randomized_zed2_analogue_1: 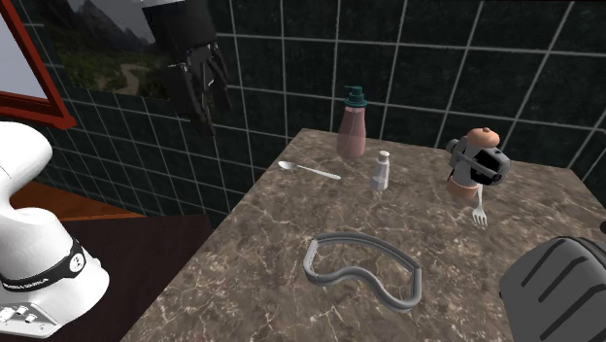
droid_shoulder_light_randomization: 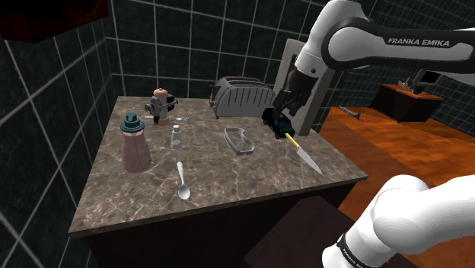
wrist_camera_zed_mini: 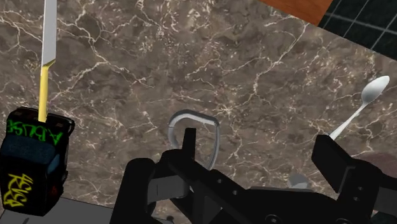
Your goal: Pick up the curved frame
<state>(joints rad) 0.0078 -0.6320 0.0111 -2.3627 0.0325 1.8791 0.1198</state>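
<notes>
Two black fingers [wrist_camera_zed_mini: 189, 143] stood well apart with nothing between them, so the gripper [droid_shoulder_light_randomization: 280, 103] was open and empty. It hung in the air off the end of the toaster [droid_shoulder_light_randomization: 240, 95] nearer the stand, above a black graffiti-marked box [droid_shoulder_light_randomization: 278, 122] and a yellow-handled knife [droid_shoulder_light_randomization: 304, 154]. The curved frame [droid_shoulder_light_randomization: 240, 141], a grey loop, lay flat on the marble counter [droid_shoulder_light_randomization: 152, 190] just in front of the toaster, touching nothing. Its long axis ran from the toaster's front out toward the counter's near edge. Seen from the wrist, the frame's rounded end sat under one finger, not in the gap, so it lay below the hand and off to that side. The coming move likely called for a sideways shift across the toaster's front, then a descent with the fingers closing across the loop's narrow width or one rail
</notes>
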